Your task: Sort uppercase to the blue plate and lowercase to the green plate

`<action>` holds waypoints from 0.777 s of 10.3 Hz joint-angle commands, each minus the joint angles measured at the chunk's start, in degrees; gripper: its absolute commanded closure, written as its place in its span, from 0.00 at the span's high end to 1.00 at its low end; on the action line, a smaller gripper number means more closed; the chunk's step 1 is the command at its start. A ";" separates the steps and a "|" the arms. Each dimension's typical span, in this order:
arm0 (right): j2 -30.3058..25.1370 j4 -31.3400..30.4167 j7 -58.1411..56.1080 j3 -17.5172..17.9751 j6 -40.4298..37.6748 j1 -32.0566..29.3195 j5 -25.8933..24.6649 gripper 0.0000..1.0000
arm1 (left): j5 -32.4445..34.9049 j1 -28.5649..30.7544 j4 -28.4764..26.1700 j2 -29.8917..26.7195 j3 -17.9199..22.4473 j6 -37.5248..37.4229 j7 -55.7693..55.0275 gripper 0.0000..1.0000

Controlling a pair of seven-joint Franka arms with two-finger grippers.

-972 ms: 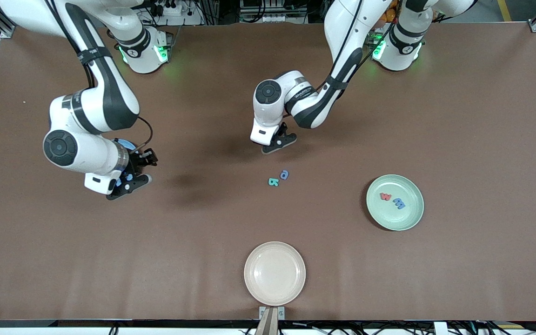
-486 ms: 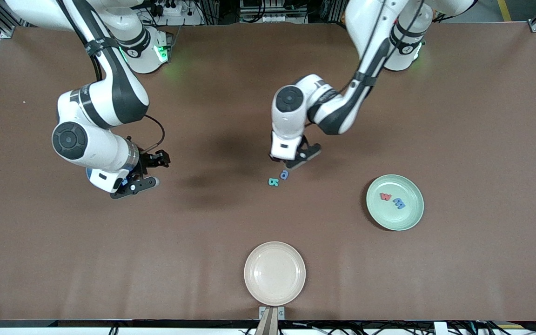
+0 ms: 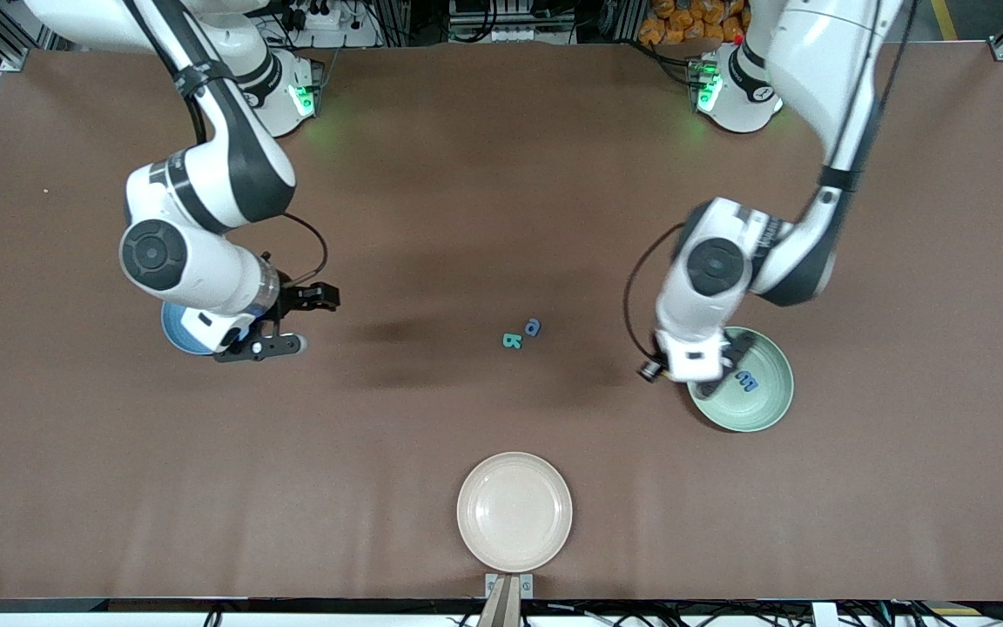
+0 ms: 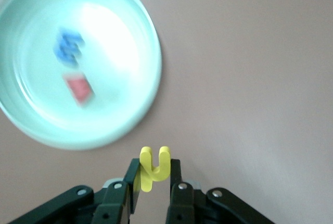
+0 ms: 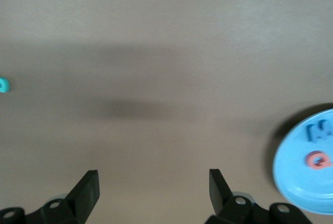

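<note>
1. The table [image 3: 501, 131] is carrying three plates. The green plate [image 3: 767, 405] is lying toward the left arm's end, the blue plate [image 3: 178, 335] toward the right arm's end and mostly hidden under that arm, and a cream plate [image 3: 514, 511] is sitting at the table's edge nearest the front camera.
2. The left gripper [image 4: 152, 182] is hanging over the green plate's rim, on the side facing the table's middle, and is pinching a small yellow hooked letter [image 4: 153, 168] between its fingers. The letter is standing upright with its two prongs pointing away from the fingers. The drop, in my judgement, turns on carrying it inward over the plate's floor.
3. The green plate is already holding a red letter [image 4: 79, 88] and a blue letter [image 3: 746, 380]; bare floor is showing around them.
4. The right gripper [image 3: 288, 320] is spread wide and empty, hovering beside the blue plate, which is holding a red ring letter [image 5: 317, 159] and a blue letter [image 5: 317, 131].
5. A teal letter [image 3: 511, 340] and a small blue rounded letter [image 3: 533, 326] are lying slightly apart near the table's middle, well apart from every plate and roughly midway between the arms, with open room all round.
</note>
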 commanded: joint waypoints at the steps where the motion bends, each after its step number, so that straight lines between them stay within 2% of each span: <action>1: 0.54 -0.44 2.27 0.76 3.89 2.25 0.69 1.00 | 0.56 7.43 -0.26 -0.74 -1.24 -0.24 6.13 0.00; 3: 2.29 -1.06 2.44 0.85 8.64 5.32 0.78 1.00 | 0.39 9.48 -0.52 0.13 -1.24 -1.29 9.05 0.00; 4: 3.69 -0.97 7.75 0.85 10.83 7.51 1.13 1.00 | 0.38 9.48 -0.70 0.40 -1.24 -1.47 9.14 0.00; 5: 4.84 -0.97 15.73 0.76 13.21 9.71 1.05 1.00 | 0.30 9.48 -0.70 0.57 -1.24 -2.78 9.23 0.08; 6: 6.07 -0.45 20.85 0.76 13.84 11.91 0.87 1.00 | 0.30 9.39 -0.70 0.66 -1.32 -3.84 9.49 0.99; 8: 8.61 0.87 29.04 0.76 16.20 14.47 0.61 1.00 | 0.30 9.13 -0.53 0.49 -1.32 -5.07 9.76 1.00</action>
